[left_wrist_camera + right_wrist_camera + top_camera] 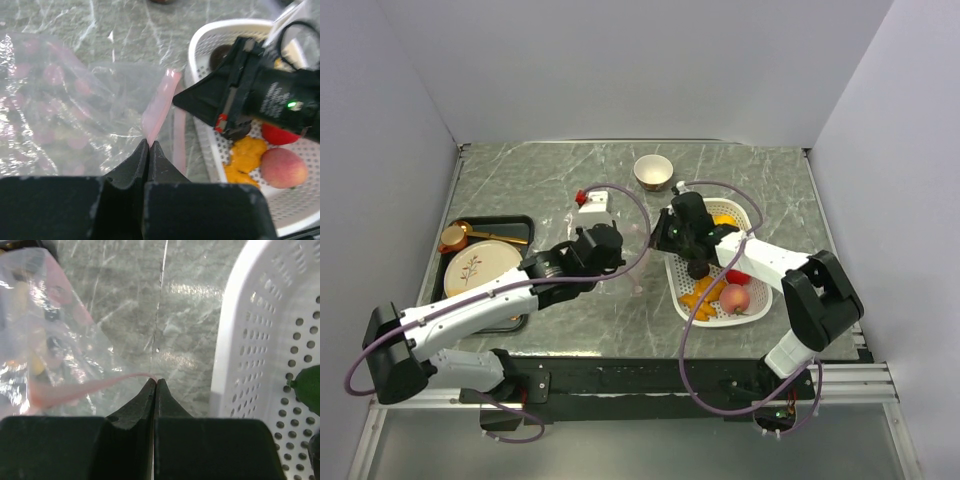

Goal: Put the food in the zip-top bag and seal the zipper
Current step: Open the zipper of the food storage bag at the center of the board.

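Grey marble table (520, 180), white walls. Overhead: white basket (756, 302) at 3 o'clock, food (735, 298) lying inside.
Left wrist: left gripper (149, 145) jaws clamped on pink zipper (161, 102); clear bag (65, 100) spreading toward 10 o'clock.
Right wrist: right gripper (156, 382) jaws pinched on same strip; bag at 9 o'clock, basket at 3.

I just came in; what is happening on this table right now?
Both arms hold the clear bag by its pink zipper strip: the left gripper and the right gripper are each shut on it, beside the white basket. A peach, orange pieces and other toy food lie in the basket. Neither gripper carries food.
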Action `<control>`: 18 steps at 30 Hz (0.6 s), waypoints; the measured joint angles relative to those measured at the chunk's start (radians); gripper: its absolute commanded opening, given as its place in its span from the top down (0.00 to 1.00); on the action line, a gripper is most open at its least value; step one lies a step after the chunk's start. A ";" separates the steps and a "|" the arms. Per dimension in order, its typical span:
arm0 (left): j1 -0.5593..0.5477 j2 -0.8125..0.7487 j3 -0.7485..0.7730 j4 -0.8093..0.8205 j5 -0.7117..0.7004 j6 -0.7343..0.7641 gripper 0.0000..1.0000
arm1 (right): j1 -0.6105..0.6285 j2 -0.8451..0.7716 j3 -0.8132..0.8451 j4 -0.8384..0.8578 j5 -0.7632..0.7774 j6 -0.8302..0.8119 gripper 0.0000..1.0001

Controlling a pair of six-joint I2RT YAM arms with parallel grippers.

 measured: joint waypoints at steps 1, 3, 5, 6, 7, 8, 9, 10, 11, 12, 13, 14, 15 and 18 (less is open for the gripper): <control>0.000 0.010 0.002 -0.008 -0.002 0.000 0.99 | 0.002 0.000 0.003 -0.001 0.004 -0.004 0.99; 0.000 0.035 0.005 -0.016 -0.003 0.000 0.99 | 0.002 0.000 0.006 -0.001 0.014 -0.010 0.93; 0.000 0.063 0.005 -0.017 -0.002 0.000 0.99 | 0.002 0.000 0.006 -0.008 0.021 -0.013 0.90; 0.000 0.076 0.005 -0.017 -0.002 -0.001 0.99 | 0.002 -0.002 0.006 -0.011 0.024 -0.016 0.85; 0.000 0.084 0.005 -0.017 -0.001 -0.002 0.99 | 0.002 -0.007 0.006 -0.019 0.030 -0.017 0.80; 0.000 0.093 0.005 -0.017 -0.001 -0.004 0.99 | 0.002 -0.013 0.006 -0.027 0.036 -0.017 0.72; 0.000 0.102 0.005 -0.016 0.000 -0.005 0.99 | 0.002 -0.028 0.006 -0.040 0.045 -0.021 0.65; 0.000 0.110 0.006 -0.016 0.002 -0.008 0.99 | 0.002 -0.042 0.006 -0.050 0.051 -0.021 0.58; 0.000 0.118 0.008 -0.016 0.005 -0.011 0.99 | 0.002 -0.066 0.006 -0.061 0.064 -0.026 0.51; 0.000 0.125 0.010 -0.015 0.006 -0.013 0.99 | 0.002 -0.087 0.005 -0.070 0.074 -0.029 0.45; 0.000 0.131 0.012 -0.014 0.007 -0.015 0.99 | 0.002 -0.120 0.005 -0.082 0.092 -0.034 0.44; 0.000 0.135 0.013 -0.012 0.008 -0.017 0.99 | 0.002 -0.148 0.005 -0.091 0.109 -0.034 0.44; 0.000 0.140 0.013 -0.009 0.010 -0.018 0.99 | 0.002 -0.177 0.005 -0.100 0.126 -0.039 0.44; 0.001 0.150 0.013 -0.002 0.024 -0.019 0.98 | -0.003 -0.263 0.004 -0.131 0.181 -0.043 0.43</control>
